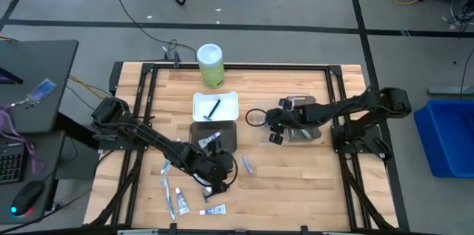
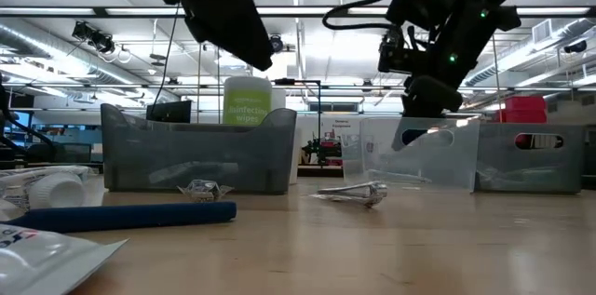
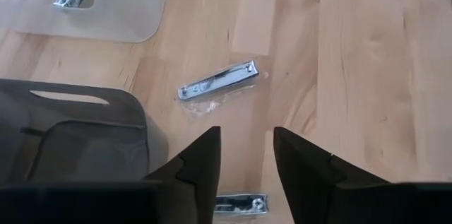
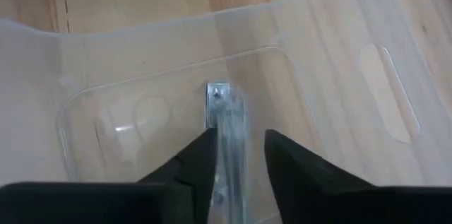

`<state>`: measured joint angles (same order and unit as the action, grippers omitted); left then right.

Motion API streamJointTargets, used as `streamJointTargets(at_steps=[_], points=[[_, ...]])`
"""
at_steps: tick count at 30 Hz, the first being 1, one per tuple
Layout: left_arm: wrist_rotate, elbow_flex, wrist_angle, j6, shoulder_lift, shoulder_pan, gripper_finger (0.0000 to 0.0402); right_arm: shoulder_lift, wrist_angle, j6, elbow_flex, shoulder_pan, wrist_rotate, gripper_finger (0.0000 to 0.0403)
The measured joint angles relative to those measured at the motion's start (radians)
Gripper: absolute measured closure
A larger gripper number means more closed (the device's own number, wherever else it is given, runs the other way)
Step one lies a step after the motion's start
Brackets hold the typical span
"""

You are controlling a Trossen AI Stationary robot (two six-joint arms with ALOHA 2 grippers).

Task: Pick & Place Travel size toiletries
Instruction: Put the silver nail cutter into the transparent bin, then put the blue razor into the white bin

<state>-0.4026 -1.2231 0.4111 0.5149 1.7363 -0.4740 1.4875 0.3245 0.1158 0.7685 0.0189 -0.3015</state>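
Note:
My left gripper (image 1: 215,176) hangs open above the table's near middle, right of the scattered white and blue tubes (image 1: 180,202). A wrapped silvery item (image 3: 219,81) lies on the wood ahead of it. Another silvery item (image 3: 241,203) shows below, between the fingertips, untouched. My right gripper (image 4: 239,146) is open over the clear tray (image 1: 302,118). A silvery item (image 4: 226,114) lies on that tray's floor in line with the gap between the fingers. A dark razor (image 1: 214,107) rests in the white tray (image 1: 227,99).
The grey tray (image 1: 226,137) sits between the white tray and my left gripper. A tall green-and-white canister (image 1: 209,64) stands at the far edge. More tubes (image 2: 56,188) and a dark blue handle (image 2: 130,215) lie near the front edge. The table's right half holds the clear tray.

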Motion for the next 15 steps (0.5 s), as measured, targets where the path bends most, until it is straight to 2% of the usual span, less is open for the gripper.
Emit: streamJointTargets(at_steps=[9,15], points=[[0.007,-0.103,0.111,0.047,-0.002,0.000,0.0246,0.000,-0.108,-0.001,0.000,0.000,-0.001,0.0203],[0.055,-0.132,0.137,0.212,-0.002,0.000,0.0246,0.000,-0.278,-0.121,0.000,0.000,-0.001,0.0189]])
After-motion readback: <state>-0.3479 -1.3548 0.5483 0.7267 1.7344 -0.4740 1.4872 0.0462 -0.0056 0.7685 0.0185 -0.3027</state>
